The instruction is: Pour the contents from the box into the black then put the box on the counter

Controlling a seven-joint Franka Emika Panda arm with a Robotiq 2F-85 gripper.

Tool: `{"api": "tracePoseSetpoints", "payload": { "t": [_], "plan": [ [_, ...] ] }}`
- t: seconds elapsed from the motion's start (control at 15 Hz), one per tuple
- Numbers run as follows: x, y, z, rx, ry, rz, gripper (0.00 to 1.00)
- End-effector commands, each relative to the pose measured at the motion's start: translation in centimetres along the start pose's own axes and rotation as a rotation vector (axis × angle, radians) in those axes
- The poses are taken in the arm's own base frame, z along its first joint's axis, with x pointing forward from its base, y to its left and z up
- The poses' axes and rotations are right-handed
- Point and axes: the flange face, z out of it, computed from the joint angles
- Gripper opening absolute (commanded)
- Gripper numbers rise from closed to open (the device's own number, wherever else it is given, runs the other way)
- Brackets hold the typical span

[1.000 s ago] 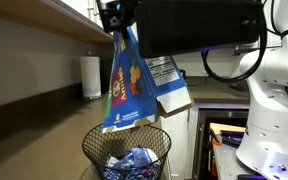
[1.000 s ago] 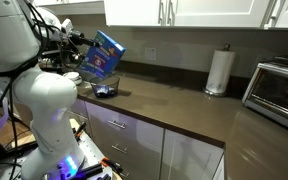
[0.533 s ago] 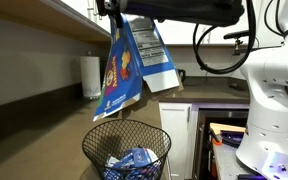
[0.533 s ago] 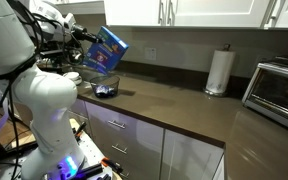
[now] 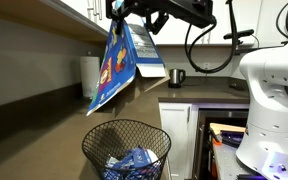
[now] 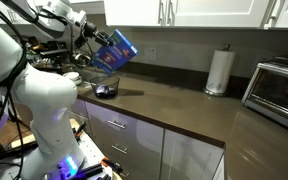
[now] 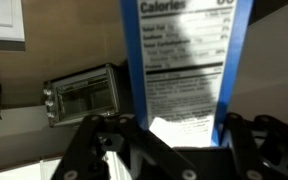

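The hand grips the upper end of a tall flat blue cardboard box, which hangs tilted in the air. At its six o'clock stands a round black wire-mesh wastebasket holding small blue packets. In an exterior view, the long dark grey-brown kitchen counter stretches toward the box's four o'clock.

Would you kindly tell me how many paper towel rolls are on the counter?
1. The roll stands upright on the counter by the wall, beside the toaster oven. The arm hides part of the counter, so another may be hidden.
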Motion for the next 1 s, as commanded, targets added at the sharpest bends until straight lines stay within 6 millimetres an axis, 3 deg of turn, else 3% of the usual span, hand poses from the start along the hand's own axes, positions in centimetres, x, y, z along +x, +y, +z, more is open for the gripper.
{"api": "tracePoseSetpoints", "payload": {
  "t": [0.0, 0.53, 0.73, 0.93],
  "plan": [
    [1.9, 3.2, 2.2, 0.084, -0.106, 0.108, 0.43],
    [3.7, 7.6, 7.3, 0.215, -0.293, 0.270, 0.42],
    [3.3, 8.4, 8.0, 0.214, -0.315, 0.296, 0.42],
    [3.9, 7.9, 8.5, 0.219, -0.366, 0.311, 0.42]
  ]
}}
